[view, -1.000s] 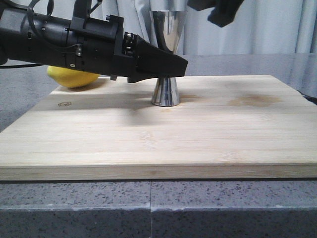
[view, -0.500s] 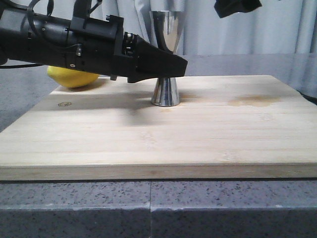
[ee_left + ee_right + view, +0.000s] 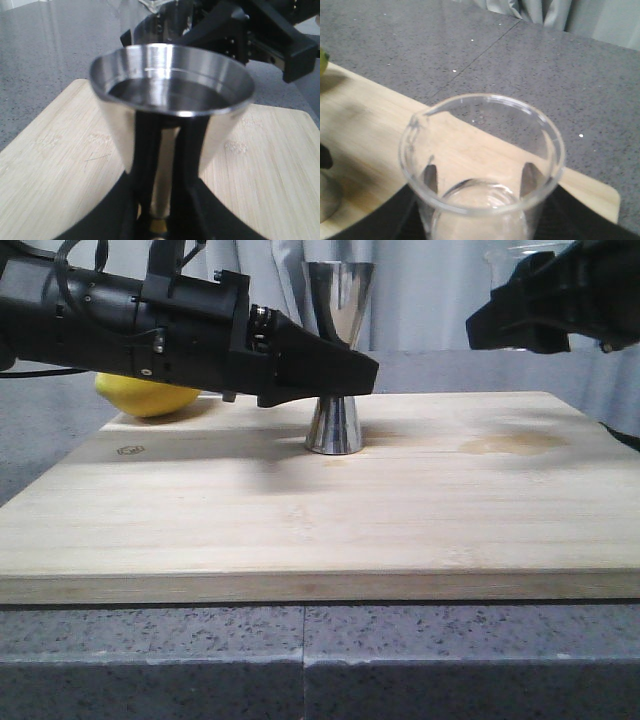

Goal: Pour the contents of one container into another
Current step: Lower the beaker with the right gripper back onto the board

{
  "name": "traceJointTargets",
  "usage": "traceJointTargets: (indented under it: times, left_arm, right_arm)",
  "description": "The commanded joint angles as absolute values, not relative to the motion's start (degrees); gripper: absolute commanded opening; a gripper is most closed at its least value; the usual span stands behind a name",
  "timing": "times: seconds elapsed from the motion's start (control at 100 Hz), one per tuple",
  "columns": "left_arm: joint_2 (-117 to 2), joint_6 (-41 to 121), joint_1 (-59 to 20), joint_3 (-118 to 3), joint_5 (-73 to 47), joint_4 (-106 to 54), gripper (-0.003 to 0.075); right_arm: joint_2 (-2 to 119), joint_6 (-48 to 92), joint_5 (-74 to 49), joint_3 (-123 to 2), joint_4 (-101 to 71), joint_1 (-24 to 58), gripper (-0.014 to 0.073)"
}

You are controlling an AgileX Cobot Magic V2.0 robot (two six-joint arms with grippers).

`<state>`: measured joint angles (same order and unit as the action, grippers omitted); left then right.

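Note:
The steel jigger (image 3: 338, 302) stands upright on the cutting board (image 3: 300, 520), its base (image 3: 333, 428) on the wood. My left gripper (image 3: 352, 375) is shut on its narrow waist. In the left wrist view the jigger's upper cup (image 3: 170, 100) holds dark liquid, and black fingers (image 3: 145, 165) flank the gold band (image 3: 158, 226). My right gripper (image 3: 505, 325) hovers high at the right, apart from the jigger, shut on the clear glass beaker (image 3: 482, 165). The beaker's rim (image 3: 520, 252) shows above the fingers. Finger pads (image 3: 429, 177) show through the glass.
A yellow lemon (image 3: 150, 397) lies at the board's back left, behind my left arm. A damp stain (image 3: 515, 443) marks the board on the right. Grey speckled counter (image 3: 300, 660) surrounds the board, with curtains behind.
My right gripper has moved with the beaker from above the jigger to the right and lower. The left gripper and jigger have stayed still.

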<state>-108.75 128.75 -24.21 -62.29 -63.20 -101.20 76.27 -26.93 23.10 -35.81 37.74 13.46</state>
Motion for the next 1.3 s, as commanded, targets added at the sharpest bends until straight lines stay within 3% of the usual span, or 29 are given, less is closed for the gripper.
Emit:
traceJointTargets:
  times: [0.0, 0.68, 1.04, 1.29]
  left_arm:
    - [-105.5, 128.7, -24.7, -63.7, -66.4, -104.5, -0.0013]
    - [-105.5, 128.7, -24.7, -63.7, -66.4, -104.5, -0.0013]
    - [-105.5, 128.7, -24.7, -63.7, -66.4, -104.5, -0.0013]
    - [-105.5, 128.7, -24.7, -63.7, -66.4, -104.5, -0.0013]
  right_arm:
    - [74.2, -27.1, 31.9, -34.8, 36.6, 12.1, 0.0277]
    - [81.2, -20.8, 46.8, -28.8, 36.5, 5.6, 0.0277]
    - [84.1, -19.5, 47.1, -28.8, 36.5, 4.5, 0.0286]
    - [84.1, -19.5, 47.1, -28.8, 36.5, 4.5, 0.0491]
